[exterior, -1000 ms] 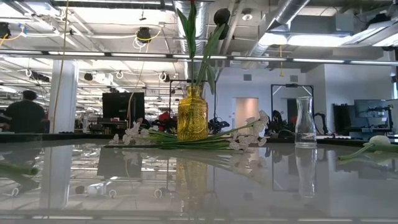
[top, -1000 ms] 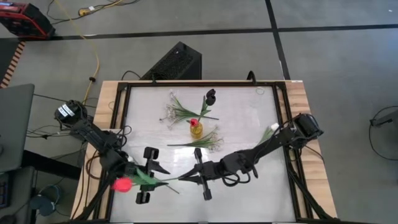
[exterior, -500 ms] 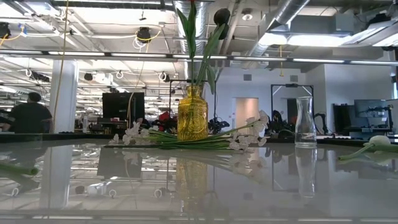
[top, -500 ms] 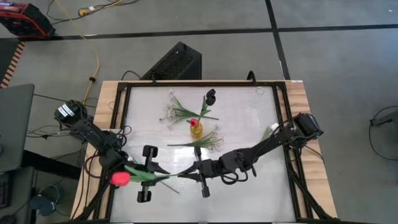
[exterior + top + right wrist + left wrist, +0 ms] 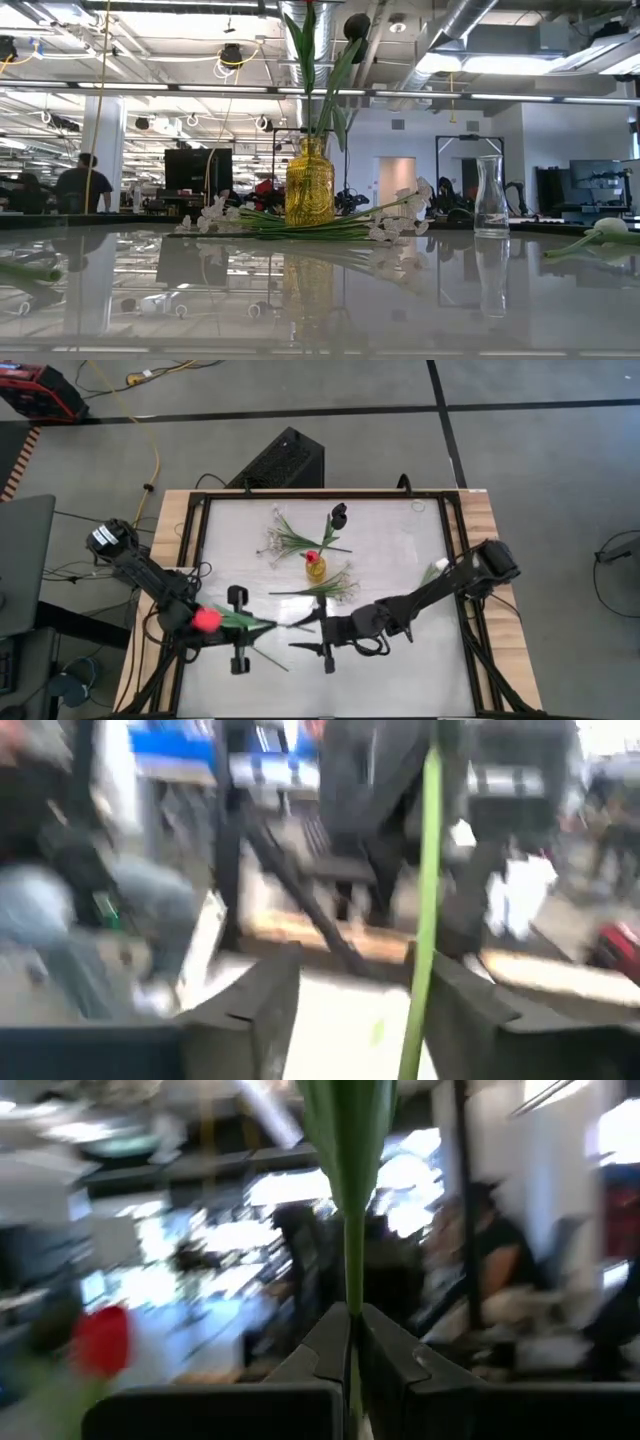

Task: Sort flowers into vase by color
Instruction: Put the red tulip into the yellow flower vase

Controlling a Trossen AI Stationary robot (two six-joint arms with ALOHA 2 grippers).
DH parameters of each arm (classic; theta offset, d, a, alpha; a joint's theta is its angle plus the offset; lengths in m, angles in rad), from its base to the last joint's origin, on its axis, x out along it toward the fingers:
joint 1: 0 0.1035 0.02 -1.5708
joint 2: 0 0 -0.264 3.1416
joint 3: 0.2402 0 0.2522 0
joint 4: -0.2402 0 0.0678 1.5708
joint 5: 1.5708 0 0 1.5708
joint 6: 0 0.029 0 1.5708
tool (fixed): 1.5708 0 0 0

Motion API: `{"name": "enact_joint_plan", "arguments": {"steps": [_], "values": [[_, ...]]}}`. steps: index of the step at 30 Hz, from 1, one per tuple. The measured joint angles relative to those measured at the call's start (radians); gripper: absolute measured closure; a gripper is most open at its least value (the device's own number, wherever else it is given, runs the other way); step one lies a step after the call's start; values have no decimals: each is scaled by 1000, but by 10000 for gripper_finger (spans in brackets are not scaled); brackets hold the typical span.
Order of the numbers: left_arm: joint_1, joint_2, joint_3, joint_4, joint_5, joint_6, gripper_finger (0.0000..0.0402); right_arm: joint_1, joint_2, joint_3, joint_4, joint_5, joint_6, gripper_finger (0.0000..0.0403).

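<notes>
My left gripper (image 5: 240,628) hangs over the table's near left part, shut on a red flower. The red bud (image 5: 207,620) shows to its left. The thin green stem (image 5: 285,625) runs right toward my right gripper (image 5: 318,640), which is open. The stem (image 5: 428,870) passes between that gripper's fingers, close to one finger (image 5: 462,1010). A yellow vase (image 5: 316,568) stands mid-table with a red flower and a dark bloom (image 5: 339,512) in it. A clear vase (image 5: 490,197) stands far right. My left gripper pinches the flower's green stem (image 5: 352,1305) between its two fingers, a short way from the red bud (image 5: 103,1342). The fingers come from the table's left, about level. The stem sticks out past the fingertips, and the flower is lifted clear. My right gripper: I cannot tell whether the stem touches its finger.
Two sprays of tiny white blossoms (image 5: 285,540) (image 5: 335,585) lie on the table beside the yellow vase. A white-bud flower (image 5: 432,572) lies near the right edge. People show in the room beyond the table.
My left gripper has shut on the red flower's stem and its wrist has turned, which swung the red bud toward the table's far side. My right gripper has opened and let go of the stem's other end. Neither hand has shifted much.
</notes>
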Motion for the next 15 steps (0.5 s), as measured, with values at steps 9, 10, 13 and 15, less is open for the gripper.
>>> {"name": "enact_joint_plan", "arguments": {"steps": [9, 10, 13, 15], "values": [[140, -212, 0, -554, -212, -202, 401, 29, -159, 0, -616, 3, 302, 138], [173, -236, 0, -621, -184, -247, 401, 39, -169, 0, -657, 5, 330, 138], [279, -305, 0, -800, -78, -377, 401, 77, -175, 0, -735, 38, 392, 138], [352, -338, -1, -883, -14, -440, 401, 106, -172, 0, -766, 63, 419, 138]]}}
